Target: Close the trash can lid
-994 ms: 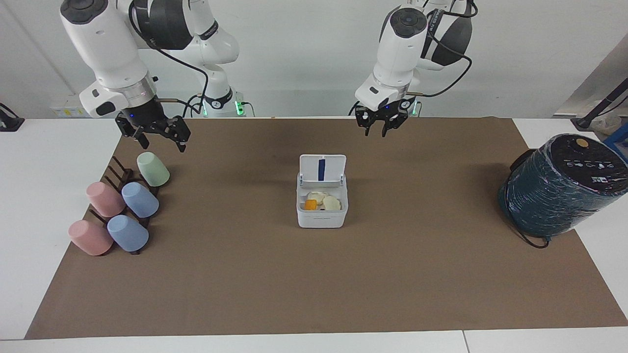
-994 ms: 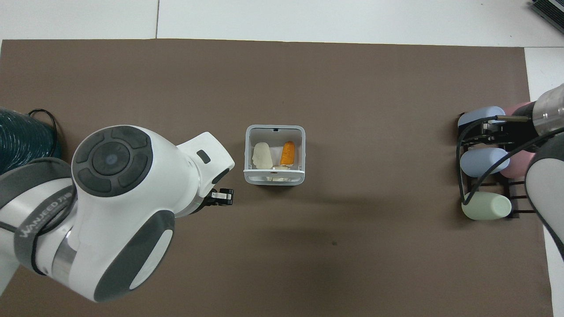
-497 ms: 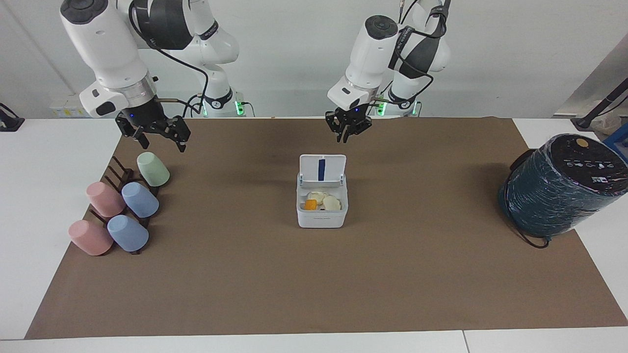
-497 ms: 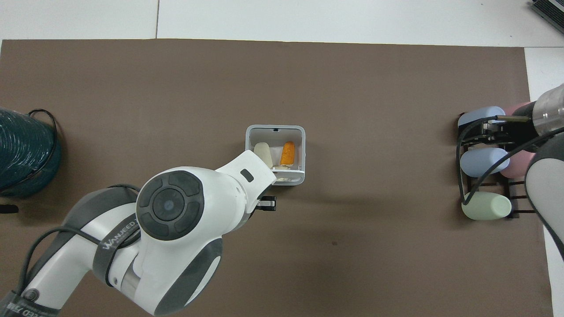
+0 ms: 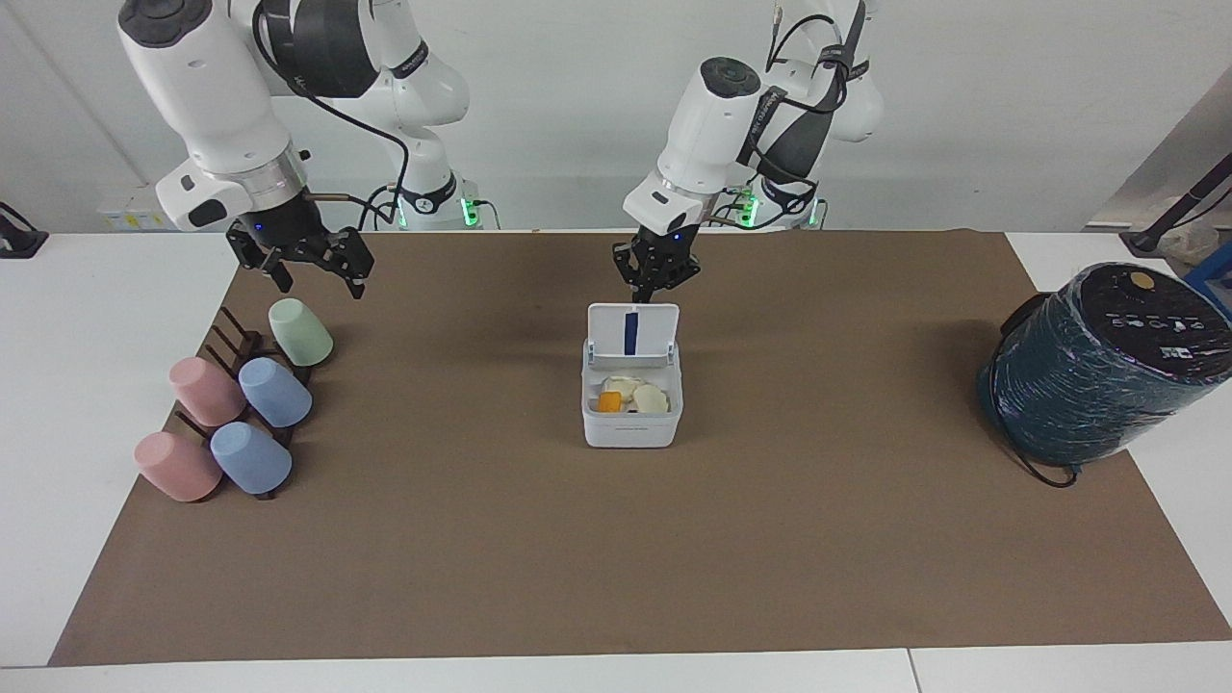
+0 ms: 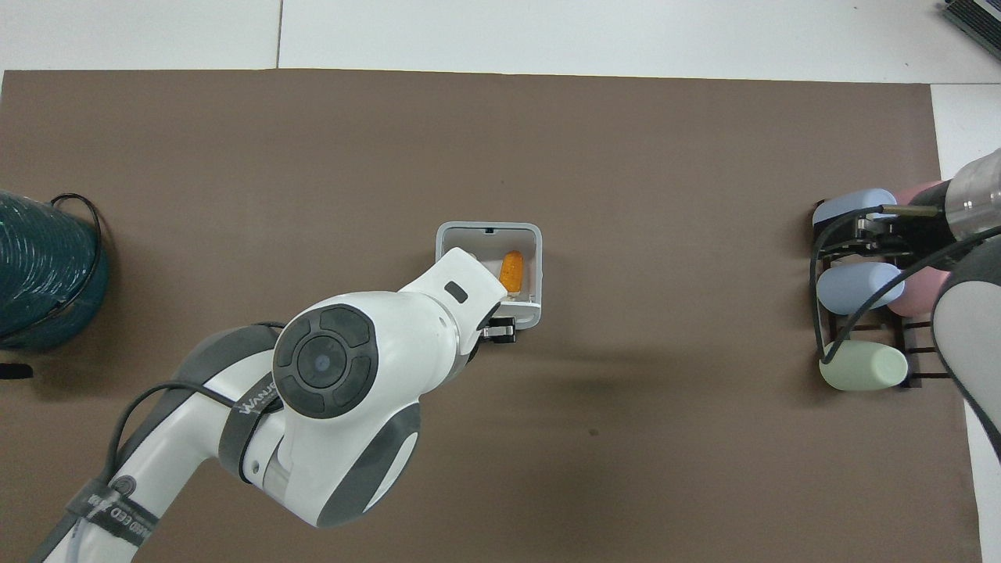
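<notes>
LID: lid upright (trash can open) | LEFT: left gripper fingertips together, just above lid | RIGHT: right gripper fingers apart, waiting above cup rack

Smooth white plastic trash can on matt brown mat.

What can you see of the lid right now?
The lid is a white, plastic-looking square flap with rounded corners, hinged at the trash can's robot-side edge. It stands open, nearly upright, its inner face with a blue vertical stripe turned away from the robots. The left end effector hangs just above its top edge; contact unclear.
</notes>
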Tool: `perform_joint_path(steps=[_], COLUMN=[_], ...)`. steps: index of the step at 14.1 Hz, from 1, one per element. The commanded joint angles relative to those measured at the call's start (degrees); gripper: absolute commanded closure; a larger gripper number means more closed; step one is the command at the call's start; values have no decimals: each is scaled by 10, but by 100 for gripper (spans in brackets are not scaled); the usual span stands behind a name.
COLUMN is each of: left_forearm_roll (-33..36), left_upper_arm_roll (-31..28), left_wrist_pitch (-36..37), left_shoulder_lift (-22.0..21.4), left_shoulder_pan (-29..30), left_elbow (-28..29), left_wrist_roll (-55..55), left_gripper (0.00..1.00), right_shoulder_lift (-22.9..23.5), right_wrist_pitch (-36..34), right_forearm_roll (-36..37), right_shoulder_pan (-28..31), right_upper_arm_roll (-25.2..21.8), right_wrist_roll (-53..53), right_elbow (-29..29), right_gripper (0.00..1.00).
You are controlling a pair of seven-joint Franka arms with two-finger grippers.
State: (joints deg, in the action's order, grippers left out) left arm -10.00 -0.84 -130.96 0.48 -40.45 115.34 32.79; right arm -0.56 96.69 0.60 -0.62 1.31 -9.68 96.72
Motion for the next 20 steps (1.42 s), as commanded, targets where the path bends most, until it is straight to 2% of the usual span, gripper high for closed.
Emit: perform_joint_path(steps=[1, 6, 10, 20], left_forearm_roll=[-11, -28, -43, -43], left_upper_arm_roll=[-6, -7, -7, -9], left_wrist_pitch=[-29, -50, -64, -124], left_shoulder_lift=[8, 20, 37, 54], left_shoulder_pan=[-2, 16, 54, 67], left_elbow=[3, -6, -26, -27], left_wrist_roll=[8, 9, 14, 109], left_gripper=[91, 94, 97, 100], right_shoulder_lift=[-5, -5, -5, -5], right_wrist_pitch=[-3, -3, -3, -3], right_forearm_roll=[2, 2, 2, 2], right_shoulder_pan=[4, 4, 4, 4], right_upper_arm_roll=[3, 2, 3, 3], right_wrist_roll=[7, 7, 7, 6], right_elbow=[5, 5, 5, 5], right_gripper=[0, 0, 0, 0])
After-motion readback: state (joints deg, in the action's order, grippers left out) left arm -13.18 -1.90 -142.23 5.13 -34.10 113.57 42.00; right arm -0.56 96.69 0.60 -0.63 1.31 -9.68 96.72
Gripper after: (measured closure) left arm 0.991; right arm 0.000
